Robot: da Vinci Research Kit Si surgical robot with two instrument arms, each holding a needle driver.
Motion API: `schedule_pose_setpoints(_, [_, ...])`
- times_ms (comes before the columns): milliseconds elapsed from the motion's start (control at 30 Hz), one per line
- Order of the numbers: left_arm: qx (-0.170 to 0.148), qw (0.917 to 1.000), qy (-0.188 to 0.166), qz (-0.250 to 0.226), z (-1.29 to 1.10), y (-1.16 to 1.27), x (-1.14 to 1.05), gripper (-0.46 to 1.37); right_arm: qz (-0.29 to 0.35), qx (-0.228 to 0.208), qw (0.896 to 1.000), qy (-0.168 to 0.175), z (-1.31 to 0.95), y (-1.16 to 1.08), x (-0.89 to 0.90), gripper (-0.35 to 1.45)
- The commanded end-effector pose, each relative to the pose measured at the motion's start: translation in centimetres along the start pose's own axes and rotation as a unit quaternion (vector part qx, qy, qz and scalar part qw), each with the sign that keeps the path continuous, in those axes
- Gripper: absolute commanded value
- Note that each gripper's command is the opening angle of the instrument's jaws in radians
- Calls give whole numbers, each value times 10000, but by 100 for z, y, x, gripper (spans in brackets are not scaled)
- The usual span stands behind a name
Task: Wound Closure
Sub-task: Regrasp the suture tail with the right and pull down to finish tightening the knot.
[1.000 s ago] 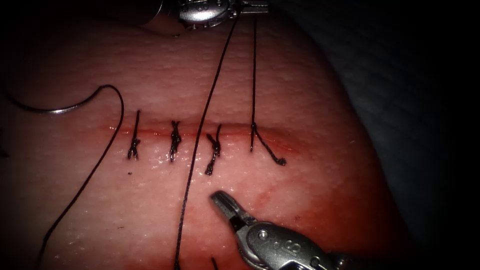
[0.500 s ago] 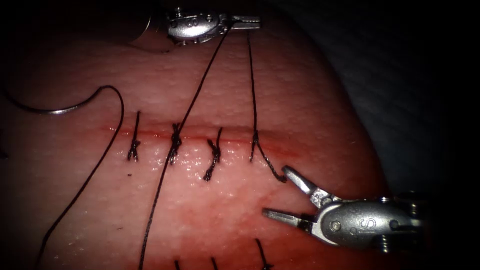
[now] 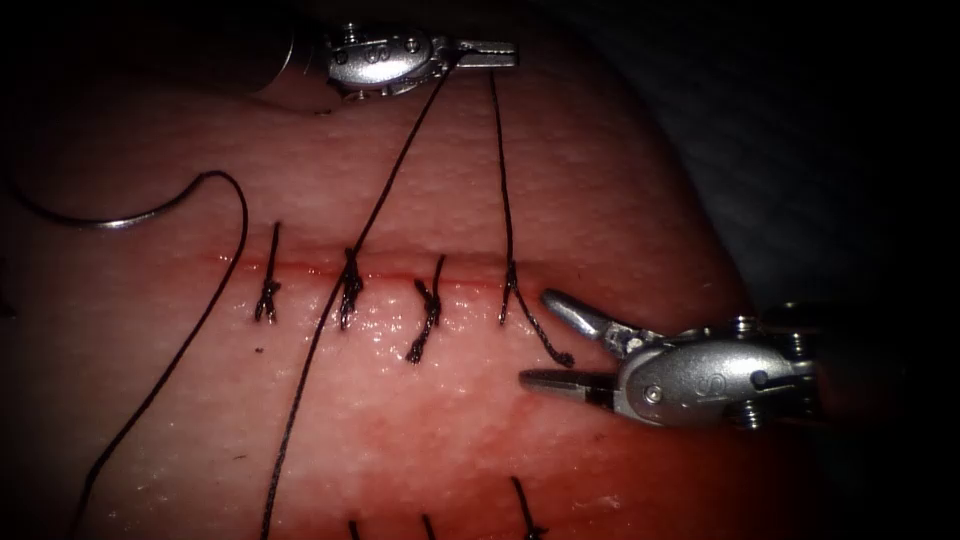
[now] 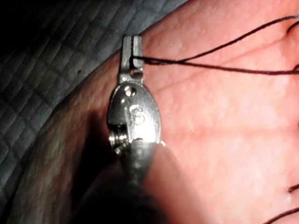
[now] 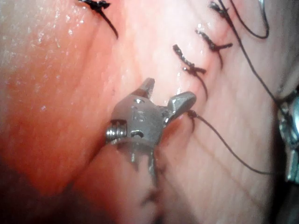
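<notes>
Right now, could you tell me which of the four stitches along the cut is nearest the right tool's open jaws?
The rightmost stitch: its loose tail ends by the right tool.

Dark grey quilted cloth under the tissue, stitched in a grid of small squares, dimpled at the seams. Same cloth beyond the tissue's far right edge, sinking into near black away from it. Strong light on the tissue's upper surface only; deep shadow all round its edges.
</notes>
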Motion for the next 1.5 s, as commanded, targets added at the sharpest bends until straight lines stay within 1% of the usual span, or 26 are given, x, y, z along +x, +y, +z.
schedule_pose_setpoints(33, [-35,10000,3,5,0,1,0,-35,-3,82,9999,-81,1,-2,-1,132])
schedule_pose_setpoints(167, [-47,10000,0,-11,-3,4,-2,-35,-87,210,9987,-451,6,-15,-14,132])
schedule_pose_setpoints(233, [-50,10000,-2,-2,-5,6,-3,-35,-169,341,9967,-715,10,-22,-23,132])
schedule_pose_setpoints(333, [-54,10000,-6,-20,-5,9,-4,-35,-6,472,9926,-1122,15,-28,-31,131])
schedule_pose_setpoints(367, [-55,10000,-6,-13,-5,10,-5,-35,82,517,9901,-1303,17,-31,-34,130])
schedule_pose_setpoints(400, [-59,10000,-9,-33,-5,13,-6,-35,269,524,9857,-1577,18,-33,-38,130])
schedule_pose_setpoints(433, [-60,10000,-9,-29,-6,14,-6,-35,303,531,9850,-1612,18,-34,-39,130])
schedule_pose_setpoints(467, [-63,10000,-8,-21,-6,16,-7,-35,465,503,9822,-1749,19,-35,-41,130])
schedule_pose_setpoints(533, [-69,10000,-8,-12,-7,18,-8,-35,633,507,9783,-1906,18,-38,-44,127])
schedule_pose_setpoints(567, [-77,10000,-9,-34,-8,20,-9,-35,777,552,9733,-2086,17,-40,-47,124])
schedule_pose_setpoints(600, [-79,10000,-9,-33,-8,20,-9,-35,813,554,9722,-2125,17,-41,-47,124])
schedule_pose_setpoints(633, [-85,10000,-7,-32,-9,21,-9,-35,887,529,9690,-2245,15,-42,-48,124])
schedule_pose_setpoints(667, [-100,9999,-3,-33,-12,21,-9,-35,991,528,9635,-2430,11,-45,-50,123])
schedule_pose_setpoints(767, [-119,9999,0,-37,-16,21,-8,-35,1112,543,9607,-2484,5,-48,-52,122])
schedule_pose_setpoints(833, [-127,9999,1,-41,-18,20,-7,-35,1204,608,9581,-2525,0,-51,-52,116])
schedule_pose_setpoints(933, [-140,9999,11,-45,-18,19,-7,-35,1389,737,9530,-2590,-5,-57,-47,93])
schedule_pose_setpoints(1000, [-135,9999,9,-45,-18,19,-7,-35,1567,927,9469,-2648,-8,-65,-39,61])
schedule_pose_setpoints(1067, [-132,9999,9,-45,-17,19,-7,-35,1721,1118,9411,-2689,-10,-71,-32,6])
schedule_pose_setpoints(1100, [-132,9999,9,-45,-17,19,-7,-35,1763,1205,9380,-2731,-11,-72,-30,-33])
schedule_pose_setpoints(1167, [-132,9999,9,-46,-17,19,-7,-35,1892,1368,9292,-2865,-11,-74,-26,-35])
schedule_pose_setpoints(1200, [-130,9999,8,-47,-17,20,-7,-35,2248,1430,9195,-2889,-11,-73,-23,-35])
schedule_pose_setpoints(1267, [-129,9999,7,-47,-17,20,-6,-35,2396,1340,9180,-2863,-10,-70,-22,-35])
schedule_pose_setpoints(1367, [-128,9999,5,-78,-16,20,-6,-35,2399,1295,9174,-2900,-7,-68,-20,-35])
schedule_pose_setpoints(1467, [-124,9999,5,-81,-15,19,-6,-35,2567,1119,9136,-2949,-2,-63,-16,-35])
schedule_pose_setpoints(1500, [-121,9999,4,-81,-15,19,-6,-35,2602,1043,9148,-2907,-1,-62,-13,-35])
